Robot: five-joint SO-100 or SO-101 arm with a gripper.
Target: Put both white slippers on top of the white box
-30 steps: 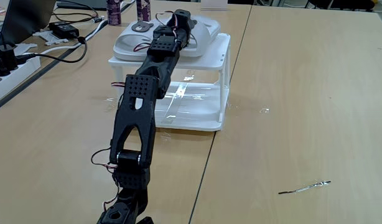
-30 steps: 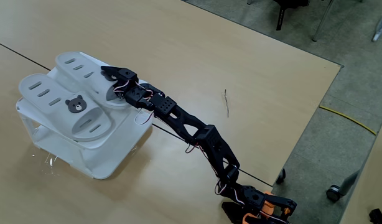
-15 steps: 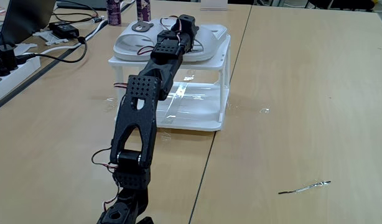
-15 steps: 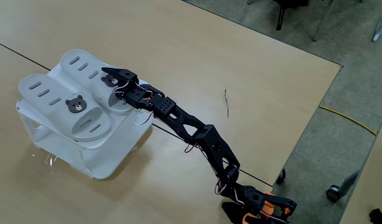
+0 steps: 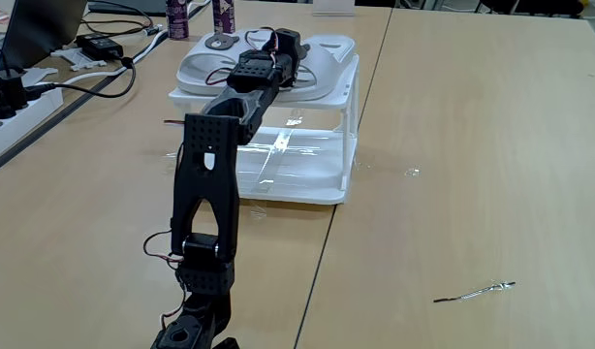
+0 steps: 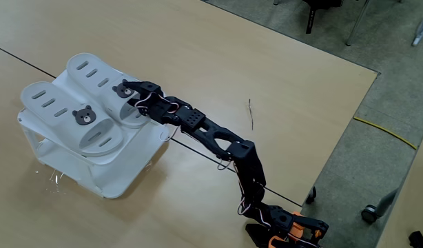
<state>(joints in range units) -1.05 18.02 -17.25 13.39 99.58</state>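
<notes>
Both white slippers [image 6: 74,103] lie side by side on the white box [image 6: 111,180], bear faces up, on a wooden bench [image 5: 472,145]. The black arm's hand [image 6: 132,89] rests over the nearer slipper's strap; its opening cannot be made out. No readable writing.

Both white slippers [image 6: 74,103] lie flat, side by side and touching, atop the white box [image 6: 122,180], bear faces up, vent slots showing. My arm hides part of the nearer one; its heel probably overhangs the edge.
</notes>
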